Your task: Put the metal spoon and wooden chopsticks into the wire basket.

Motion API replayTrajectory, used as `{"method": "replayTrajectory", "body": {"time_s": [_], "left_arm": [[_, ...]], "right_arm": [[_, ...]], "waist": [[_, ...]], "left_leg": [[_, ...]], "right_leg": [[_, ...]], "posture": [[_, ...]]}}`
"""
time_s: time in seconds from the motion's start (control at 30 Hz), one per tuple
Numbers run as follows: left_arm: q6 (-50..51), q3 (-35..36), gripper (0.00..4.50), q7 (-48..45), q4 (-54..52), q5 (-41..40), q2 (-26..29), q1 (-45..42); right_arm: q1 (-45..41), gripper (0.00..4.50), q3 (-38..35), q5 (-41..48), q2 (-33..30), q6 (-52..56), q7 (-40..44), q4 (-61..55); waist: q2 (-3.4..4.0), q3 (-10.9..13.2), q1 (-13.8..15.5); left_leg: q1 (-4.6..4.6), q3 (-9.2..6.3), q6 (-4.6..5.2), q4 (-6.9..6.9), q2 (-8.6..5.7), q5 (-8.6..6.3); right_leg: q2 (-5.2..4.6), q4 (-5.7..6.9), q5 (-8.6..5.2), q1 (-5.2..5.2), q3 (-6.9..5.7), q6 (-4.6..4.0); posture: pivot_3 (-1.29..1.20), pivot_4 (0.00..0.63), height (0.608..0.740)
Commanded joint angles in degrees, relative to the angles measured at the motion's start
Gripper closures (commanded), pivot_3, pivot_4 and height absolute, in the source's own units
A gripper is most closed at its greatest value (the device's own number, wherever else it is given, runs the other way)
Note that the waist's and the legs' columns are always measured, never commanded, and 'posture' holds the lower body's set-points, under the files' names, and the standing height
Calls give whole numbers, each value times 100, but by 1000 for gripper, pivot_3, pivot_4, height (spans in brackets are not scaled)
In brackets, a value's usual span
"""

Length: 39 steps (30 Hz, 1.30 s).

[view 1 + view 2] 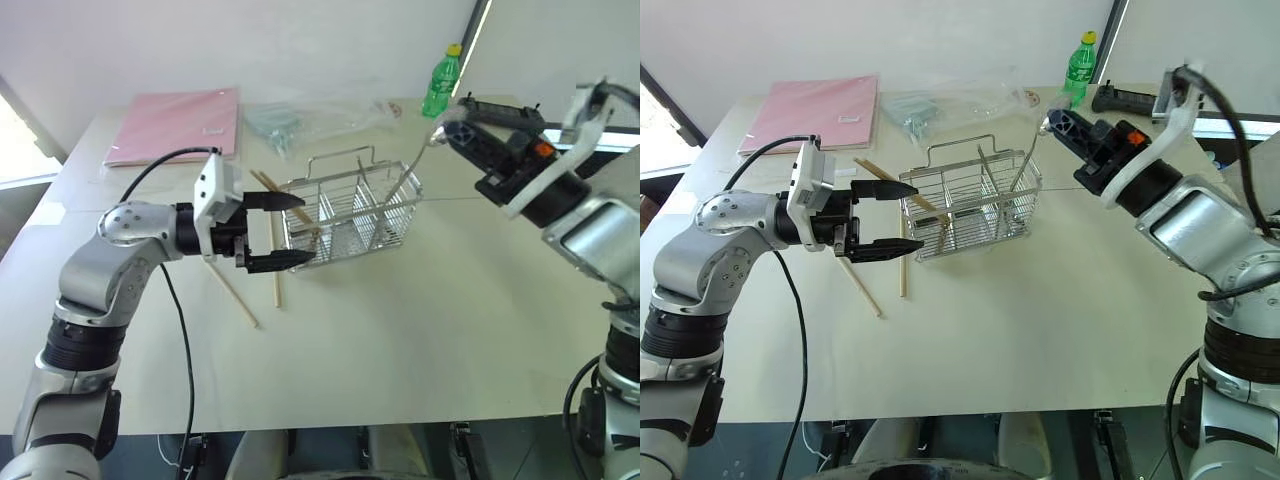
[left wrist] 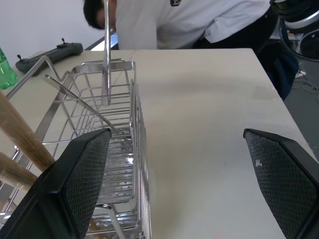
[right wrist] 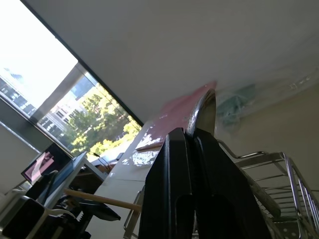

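Metal spoon: the small shiny silver spoon [image 1: 1032,152] is pinched at its bowl end by the right gripper [image 1: 1052,121], slim handle hanging down into the far end of the basket, not yet let go.
Wire basket: the rectangular chrome wire caddy with a loop handle [image 1: 973,205] stands mid-table on the pale table [image 1: 1040,330], between the two arms.
Wooden chopsticks: two thin pale tan sticks lean over the basket's near end with their tips inside; two more [image 1: 858,286] lie flat on the table just beside the basket.
Progress: my guess is about halfway; the spoon needs releasing and the loose sticks need picking up.
Head views: the left gripper [image 1: 902,216] hangs level at the basket's end, jaws spread wide, holding nothing. Behind are a pink folder [image 1: 815,110], a clear plastic bag [image 1: 940,105] and a green bottle [image 1: 1080,68].
Left wrist view: both textured black pads [image 2: 82,184] stand wide apart, one by the basket wall; the spoon handle [image 2: 106,50] stands upright inside the wires, and a person in a white shirt [image 2: 189,22] is beyond the table, which the head views miss.
Right wrist view: the two black fingers [image 3: 169,189] are pressed together on the spoon's bowl [image 3: 202,112], a clamp the head views show less plainly.
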Motion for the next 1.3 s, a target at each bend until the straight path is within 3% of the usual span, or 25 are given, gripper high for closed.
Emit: {"method": "replayTrajectory", "body": {"time_s": [0.03,0.2,0.27,0.33,0.47,0.57,0.67,0.8,0.87,1.07,1.3], "left_arm": [[-63,150,0,-4,-92,-35,56,-147],[-103,120,0,16,-99,-11,16,-119],[-123,110,0,19,-85,5,3,-116],[-137,113,0,27,-76,13,-6,-113],[-155,120,0,55,-69,25,-24,-114],[-148,159,0,118,-68,43,-15,-137],[-2,319,0,317,17,-19,17,-225],[232,648,0,735,328,-109,6,-422],[338,837,0,947,540,-111,21,-500],[366,1165,0,1490,1352,322,326,-468],[504,1090,0,2209,1712,969,524,-46]], "right_arm": [[-189,4458,104,-403,-53,43,203,-25],[-267,2033,145,-448,44,75,174,8],[-286,855,138,-468,42,103,152,20],[-280,59,96,-454,8,123,111,22],[-245,59,-82,-511,-264,246,256,49],[-223,59,-272,-646,-723,471,805,82],[-21,59,-593,-1083,-1489,739,2167,-79],[934,59,-1012,-2605,-2263,201,4512,-831],[1441,59,-1329,-2901,-2232,-21,5282,-1129],[2808,59,-2170,-2756,-1802,-60,6556,-1939],[4081,59,-1807,-4367,-1220,-878,7050,-2507]], "waist": [[0,0,0],[0,0,1],[0,0,1],[0,0,1],[0,0,8],[-1,1,15],[-2,2,23],[-7,1,30],[-8,2,1],[-22,11,17],[-41,14,119]], "left_leg": [[0,0,0,0,0,0],[-3,-1,0,0,0,0],[-3,-1,0,0,0,0],[-4,-1,0,0,0,0],[-6,-1,0,0,-1,0],[-10,-1,0,1,-2,0],[-17,-1,0,2,-3,0],[-22,-5,4,2,-3,-3],[-17,-3,6,2,-1,-4],[6,0,5,3,3,-5],[21,5,1,4,3,-7]], "right_leg": [[0,0,0,0,0,0],[0,0,0,-2,0,0],[0,-1,0,-3,0,0],[0,-1,0,-3,-1,0],[0,-1,0,-3,-1,0],[-1,-4,0,-4,-2,0],[-1,-7,1,-7,-5,2],[3,-7,9,-9,-17,28],[3,-5,8,-5,-18,34],[2,3,8,9,-16,36],[-6,-2,-4,21,-10,51]], "posture": [[0,150,709],[0,150,709],[0,150,709],[0,150,709],[0,150,709],[0,150,709],[0,150,709],[0,150,709],[0,150,709],[0,150,709],[0,150,709]]}}
